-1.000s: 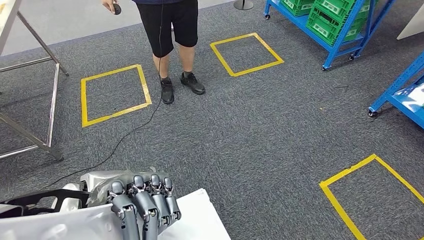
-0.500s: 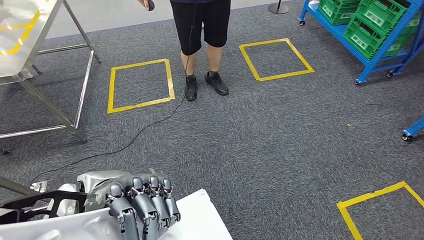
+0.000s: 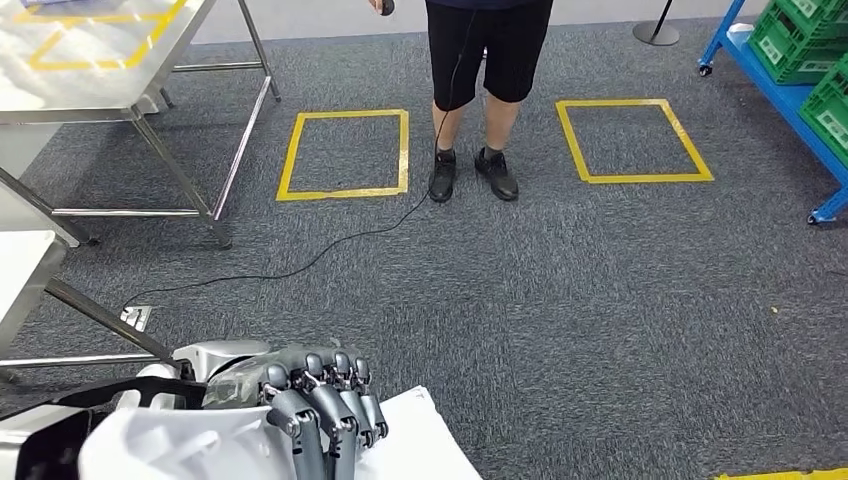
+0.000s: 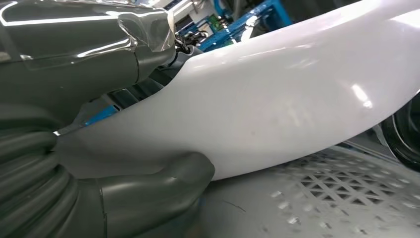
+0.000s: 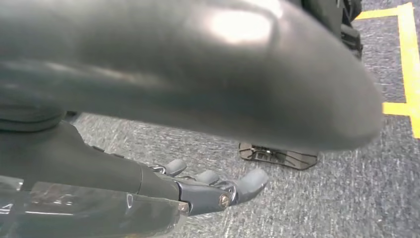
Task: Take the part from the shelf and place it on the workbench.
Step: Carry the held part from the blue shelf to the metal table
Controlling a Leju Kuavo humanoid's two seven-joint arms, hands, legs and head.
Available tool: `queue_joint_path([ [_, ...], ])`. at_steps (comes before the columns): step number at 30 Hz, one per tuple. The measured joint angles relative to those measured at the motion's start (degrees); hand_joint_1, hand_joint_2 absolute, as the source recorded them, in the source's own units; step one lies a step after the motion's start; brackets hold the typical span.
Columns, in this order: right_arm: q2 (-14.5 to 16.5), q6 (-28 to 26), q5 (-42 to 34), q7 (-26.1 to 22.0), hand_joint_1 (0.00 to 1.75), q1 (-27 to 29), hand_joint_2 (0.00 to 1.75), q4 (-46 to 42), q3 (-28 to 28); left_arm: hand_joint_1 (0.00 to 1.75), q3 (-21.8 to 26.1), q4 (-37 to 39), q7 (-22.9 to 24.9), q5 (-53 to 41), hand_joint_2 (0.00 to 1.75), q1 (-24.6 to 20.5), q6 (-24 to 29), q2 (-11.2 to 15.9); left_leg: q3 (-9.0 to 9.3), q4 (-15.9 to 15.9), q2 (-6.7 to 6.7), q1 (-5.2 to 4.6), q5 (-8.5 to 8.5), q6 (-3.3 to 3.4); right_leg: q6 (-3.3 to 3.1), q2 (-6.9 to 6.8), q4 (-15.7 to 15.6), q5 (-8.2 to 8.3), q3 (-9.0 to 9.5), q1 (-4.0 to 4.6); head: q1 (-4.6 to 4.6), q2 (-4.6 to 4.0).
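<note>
Your left hand [image 3: 315, 405] holds the white part [image 3: 190, 445]: in the head view the fingers [image 3: 330, 400] are curled side by side over its upper edge, and in the left wrist view the thumb [image 4: 153, 191] presses on the part's underside [image 4: 277, 104], so it is pinched between them. The part spreads away from the fingers to both sides, so I think only this one edge is gripped; if you turn or step quickly, the wide panel may swing and slip out of the fingers. The workbench [image 3: 90, 70] is well apart from the fingers, ahead of them, and its steel legs [image 3: 190, 180] come between; a wide turn could knock the part against them. A cable [image 3: 330, 250] lies on the carpet ahead of the fingers, and a person [image 3: 485, 90] stands beyond it, so be careful with the steps. Your right hand [image 5: 208, 188] hangs over the carpet with fingers loosely apart, holding nothing. Far beyond the fingers, green crates [image 3: 810, 50] sit on the blue shelf [image 3: 790, 105]; what is in them I cannot tell.
</note>
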Motion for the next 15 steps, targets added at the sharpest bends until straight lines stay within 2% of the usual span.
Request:
queue_joint_path([
  [2, 0.0, -0.4, 0.2, -0.1, 0.0, -0.1, 0.0, 0.3, 0.0, 1.75, -0.3, 0.6, 0.2, -0.2, 1.75, -0.2, 0.1, 0.1, -1.44, 2.9, 2.95, 0.06, -1.41, -0.27, -0.54, -0.98, -0.1, -0.15, 0.28, 0.21, -0.3, 0.01],
  [3, -0.1, -0.6, 0.3, -0.2, 0.0, 0.0, 0.0, 0.5, 0.0, 1.75, -0.5, 0.9, 0.5, -0.2, 1.75, -0.4, 0.2, 0.2, -3.12, 6.1, 4.86, 0.01, -2.82, -0.34, -0.8, -1.53, -0.1, -0.28, 0.4, 0.47, -0.44, 0.01],
  [4, -0.2, -0.9, 0.4, -0.3, 0.0, 0.0, 0.0, 0.8, 0.0, 1.75, -0.8, 1.4, 0.7, -0.1, 1.75, -0.5, 0.4, 0.2, -5.34, 10.2, 6.12, 0.0, -4.51, -0.36, -1.04, -2.18, -0.1, -0.44, 0.47, 0.73, -0.58, 0.01],
  [5, -0.3, -1.2, 0.5, -0.3, 0.0, 0.0, 0.0, 1.1, -0.1, 1.75, -1.0, 1.9, 1.0, 0.0, 1.75, -0.6, 0.6, 0.3, -7.65, 14.2, 6.63, 0.03, -5.88, -0.27, -1.25, -2.89, -0.1, -0.6, 0.51, 1.03, -0.59, 0.01],
  [6, -0.4, -1.4, 0.6, -0.3, 0.0, 0.0, 0.0, 1.5, -0.1, 1.75, -1.3, 2.5, 1.2, 0.1, 1.75, -0.5, 0.9, 0.3, -9.32, 16.8, 6.77, -0.02, -6.42, -0.08, -1.46, -3.61, -0.1, -0.76, 0.58, 1.32, -0.6, 0.01],
  [7, -0.5, -1.6, 0.6, -0.3, 0.0, -0.1, 0.0, 1.8, -0.1, 1.75, -1.5, 3.0, 1.3, 0.3, 1.75, -0.5, 1.1, 0.4, -9.94, 17.4, 6.8, -0.15, -5.93, 0.26, -1.65, -4.33, -0.1, -0.95, 0.72, 1.6, -0.6, 0.01],
  [8, -0.5, -1.7, 0.7, -0.3, 0.0, -0.1, 0.0, 2.0, -0.1, 1.75, -1.7, 3.4, 1.3, 0.5, 1.75, -0.5, 1.3, 0.4, -9.27, 15.5, 6.95, -0.44, -4.36, 0.79, -1.83, -5.01, -0.1, -1.17, 0.99, 1.85, -0.58, 0.01],
  [9, -0.5, -1.8, 0.7, -0.4, 0.0, -0.2, 0.0, 2.3, -0.1, 1.75, -1.8, 3.8, 1.4, 0.9, 1.75, -0.6, 1.4, 0.4, -7.57, 11.9, 7.47, -0.9, -2.24, 1.47, -1.97, -5.66, -0.1, -1.42, 1.35, 2.05, -0.58, 0.01],
  [10, -0.4, -2.0, 0.8, -0.4, 0.0, -0.3, 0.0, 2.6, -0.1, 1.75, -1.9, 4.0, 1.4, 1.2, 1.75, -0.7, 1.4, 0.4, -5.48, 7.8, 8.95, -1.65, -0.51, 2.28, -2.03, -6.29, -0.2, -1.68, 1.75, 2.18, -0.55, 0.01],
  [11, -0.3, -2.0, 0.8, -0.4, 0.0, -0.4, 0.0, 2.9, -0.1, 1.75, -2.0, 4.2, 1.4, 1.5, 1.75, -0.8, 1.5, 0.4, -3.71, 4.3, 10.48, -2.38, 0.57, 2.96, -1.98, -6.9, -0.3, -1.91, 2.06, 2.31, -0.56, 0.01],
  [12, -0.3, -2.1, 0.8, -0.4, 0.0, -0.4, 0.0, 3.2, -0.1, 1.75, -2.1, 4.3, 1.4, 1.7, 1.75, -1.0, 1.7, 0.4, -2.66, 2.2, 11.66, -3.01, 0.94, 3.43, -1.87, -7.61, -0.5, -2.09, 2.25, 2.38, -0.56, 0.01],
  [13, -0.2, -2.1, 0.8, -0.4, 0.0, -0.5, 0.0, 3.4, -0.1, 1.75, -2.1, 4.5, 1.4, 1.8, 1.75, -1.0, 2.0, 0.4, -2.26, 1.2, 12.3, -3.45, 0.74, 3.69, -1.71, -8.39, -0.7, -2.23, 2.4, 2.43, -0.56, 0.01],
  [15, -0.2, -2.3, 1.1, -0.4, 0.0, -0.6, 0.0, 3.6, -0.2, 1.75, -2.1, 4.8, 1.5, 1.9, 1.75, -1.0, 2.3, 0.3, -1.67, -0.1, 10.8, -3.34, 1.03, 3.82, -1.42, -9.93, -1.2, -2.46, 2.87, 2.6, -0.59, 0.01],
])
